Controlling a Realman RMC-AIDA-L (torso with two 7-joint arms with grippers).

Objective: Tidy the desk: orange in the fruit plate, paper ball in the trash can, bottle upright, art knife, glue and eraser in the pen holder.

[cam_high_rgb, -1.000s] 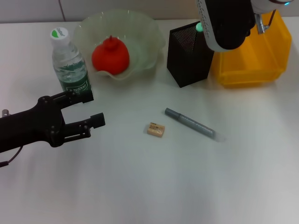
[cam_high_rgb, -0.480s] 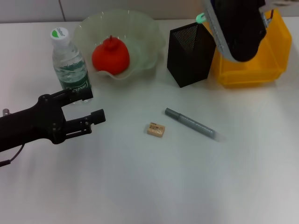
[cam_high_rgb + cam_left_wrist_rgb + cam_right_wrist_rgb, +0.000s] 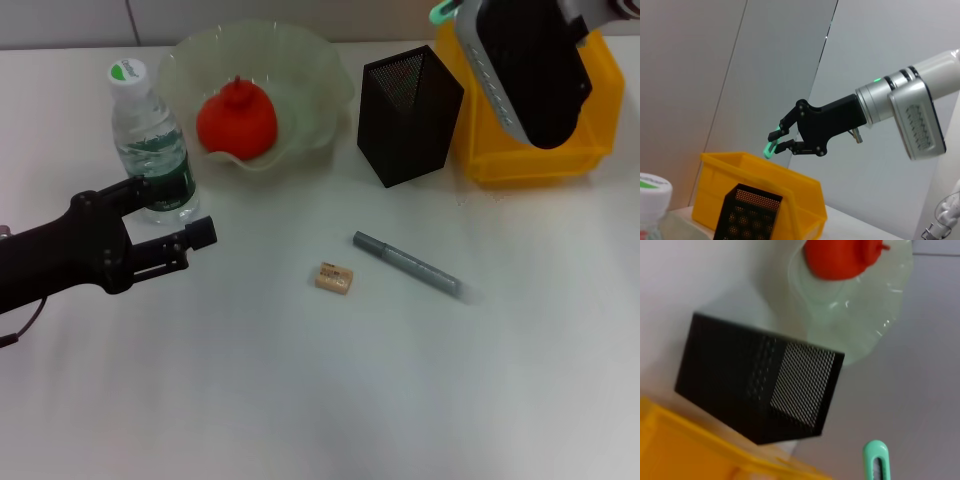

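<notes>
My right gripper (image 3: 777, 140) is shut on the mint-green art knife (image 3: 770, 149), high above the black mesh pen holder (image 3: 408, 115) and the yellow trash can (image 3: 540, 135). The knife's tip (image 3: 443, 12) shows beside my right forearm. The orange (image 3: 237, 120) lies in the pale green fruit plate (image 3: 310, 85). The bottle (image 3: 150, 150) stands upright. My left gripper (image 3: 185, 212) is open just in front of its base. On the table lie the tan eraser (image 3: 334, 277) and a grey pen-shaped stick (image 3: 405, 262). The paper ball is out of view.
My right forearm (image 3: 530, 70) hides most of the trash can's inside in the head view. White table spreads in front of the eraser and the stick. A pale wall stands behind the desk.
My right arm has swung right and toward the back, carrying the green knife from beside the pen holder's mouth to above its far corner. My left gripper has drawn back a little to the left.
</notes>
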